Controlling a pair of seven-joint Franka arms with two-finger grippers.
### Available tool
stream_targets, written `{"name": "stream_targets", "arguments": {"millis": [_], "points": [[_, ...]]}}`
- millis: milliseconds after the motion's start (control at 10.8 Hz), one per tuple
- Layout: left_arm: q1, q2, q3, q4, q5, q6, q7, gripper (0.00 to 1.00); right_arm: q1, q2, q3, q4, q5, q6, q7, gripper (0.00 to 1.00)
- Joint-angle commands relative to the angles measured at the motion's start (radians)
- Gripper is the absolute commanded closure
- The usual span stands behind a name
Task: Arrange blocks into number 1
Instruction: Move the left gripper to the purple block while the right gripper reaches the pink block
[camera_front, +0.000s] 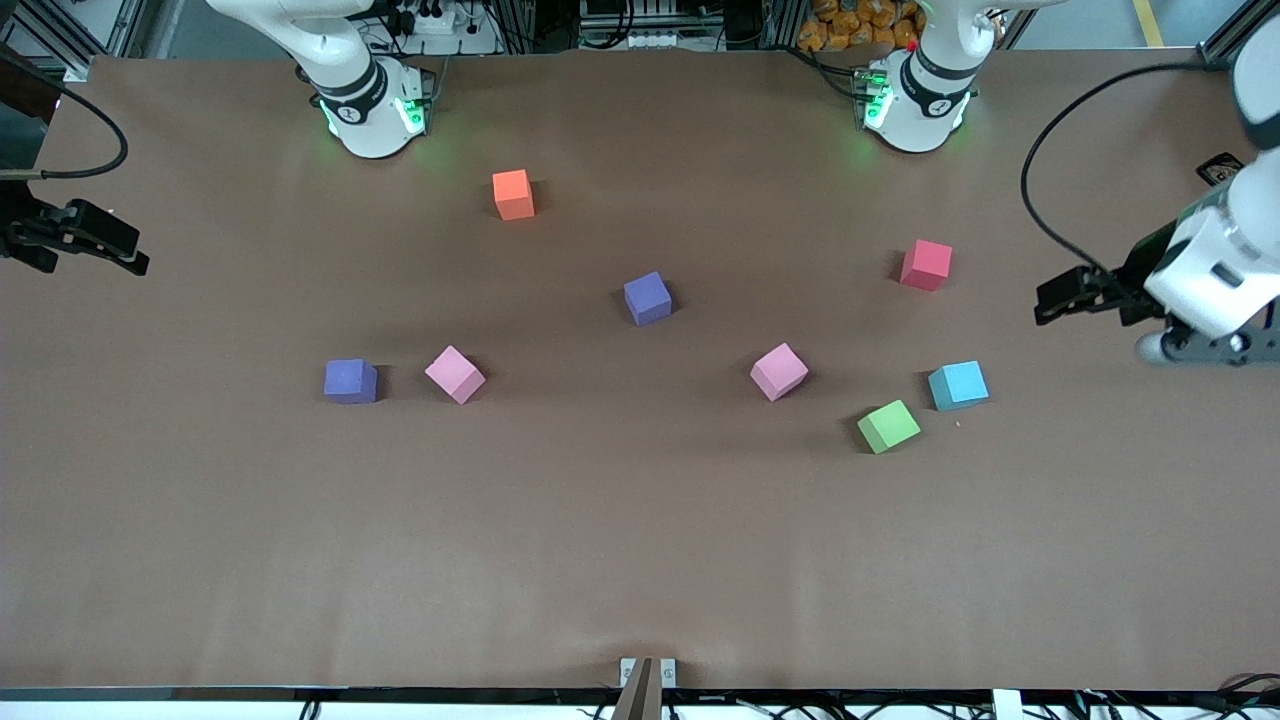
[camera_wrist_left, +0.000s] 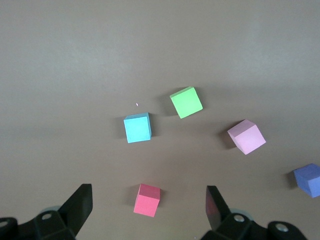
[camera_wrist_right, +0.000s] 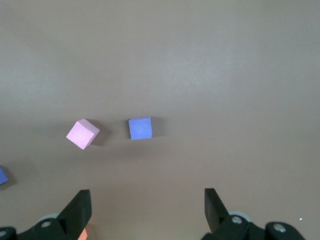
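Currently right arm waits at its table end and left arm moves, both up in air. Left gripper (camera_wrist_left: 149, 202) spread wide, empty, over bare cloth at left arm's end, near red cube (camera_front: 926, 265) and blue cube (camera_front: 958, 385). Right gripper (camera_wrist_right: 147, 202) likewise spread, empty, over right arm's end. Blocks scattered, all apart: purple block (camera_front: 648, 298) mid-table; second purple block (camera_front: 350, 381) just beside pink block (camera_front: 455, 374); second pink block (camera_front: 779, 371) near green block (camera_front: 888, 426). Orange cube (camera_front: 513, 194) nearer bases.

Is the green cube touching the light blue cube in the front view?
No, the green cube lies apart from the light blue cube, with bare brown table showing between them.
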Motion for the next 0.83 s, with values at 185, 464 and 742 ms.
{"name": "stream_targets", "arguments": {"millis": [185,464,742], "points": [[-0.142,0.132,-0.01,0.003,0.013,0.022,-0.204,0.0,-0.009,0.035,0.007,-0.007,0.002,0.003,0.014,0.0],[-0.306,0.198,-0.01,0.001,0.012,0.057,-0.429,0.0,0.029,0.065,0.007,-0.106,0.078,0.106,0.003,0.0],[-0.483,0.282,-0.012,0.001,0.004,0.13,-0.707,0.0,0.127,0.063,0.007,-0.326,0.086,0.354,-0.065,0.0]]}}
